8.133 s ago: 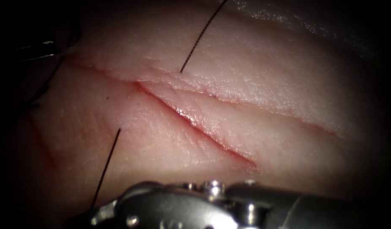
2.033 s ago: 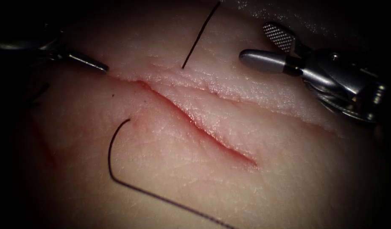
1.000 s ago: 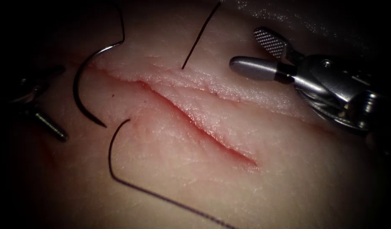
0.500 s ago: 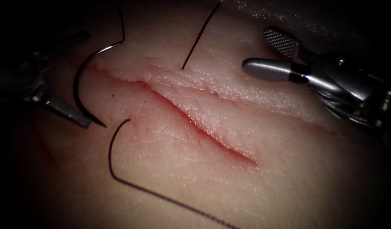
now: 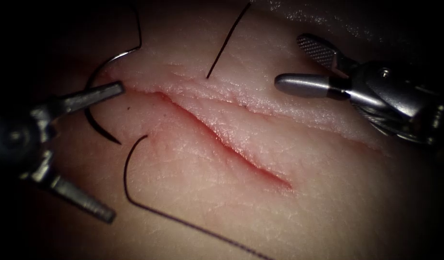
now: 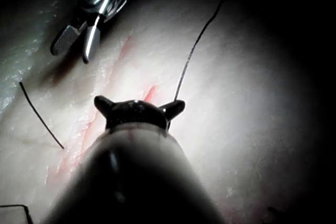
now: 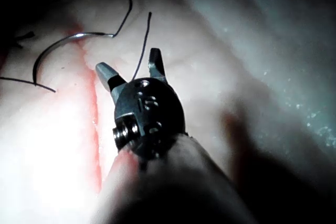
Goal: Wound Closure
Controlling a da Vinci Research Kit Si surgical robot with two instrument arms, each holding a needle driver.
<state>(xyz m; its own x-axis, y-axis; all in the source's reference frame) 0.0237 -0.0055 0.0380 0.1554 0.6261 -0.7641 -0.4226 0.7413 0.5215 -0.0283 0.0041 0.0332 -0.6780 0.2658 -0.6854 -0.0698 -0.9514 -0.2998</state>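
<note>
The needle (image 5: 94, 96) lies loose on the tissue (image 5: 222, 192) at the left end of the cut (image 5: 222, 142), between the spread jaws of the left tool (image 5: 109, 154); the upper jaw crosses over its curve without gripping it. Thread (image 5: 135, 192) enters the tissue just beside the needle's point, left of the cut. The right tool (image 5: 296, 65) hovers right of the cut, jaws parted, holding nothing, near another thread strand (image 5: 224, 45).
</note>
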